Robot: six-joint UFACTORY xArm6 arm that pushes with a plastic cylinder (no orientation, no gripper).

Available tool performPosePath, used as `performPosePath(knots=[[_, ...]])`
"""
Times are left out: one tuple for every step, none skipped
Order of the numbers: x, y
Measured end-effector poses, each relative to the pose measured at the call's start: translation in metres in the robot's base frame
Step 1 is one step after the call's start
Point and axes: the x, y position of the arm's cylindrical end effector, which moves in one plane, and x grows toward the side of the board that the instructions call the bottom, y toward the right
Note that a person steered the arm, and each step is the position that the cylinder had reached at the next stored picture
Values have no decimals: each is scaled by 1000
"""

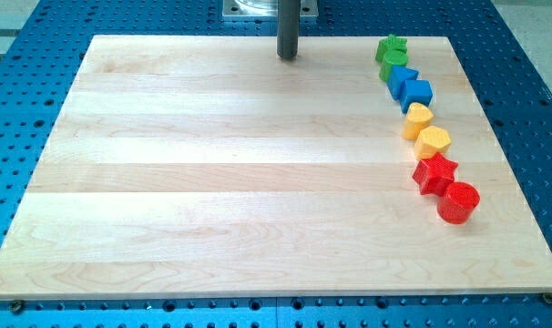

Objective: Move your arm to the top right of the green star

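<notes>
Rod tip at board's top edge; green blocks at top right.

My tip (287,56), a bare rod end holding nothing, stands well left of the green star-shaped block (392,46), whose pointing and long axis I cannot tell. The pale wooden board (212,182) lies on a blue perforated metal table (531,109).

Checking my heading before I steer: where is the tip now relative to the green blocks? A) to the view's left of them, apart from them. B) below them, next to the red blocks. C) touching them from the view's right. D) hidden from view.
A: my tip stands near the board's top edge, with bare wood between it and the green blocks, which head the curved row on the view's right.
</notes>
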Motion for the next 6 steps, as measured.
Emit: performPosePath(knots=[[0,8],[3,18],[38,27],[25,49],[-16,114],[-37,141]])
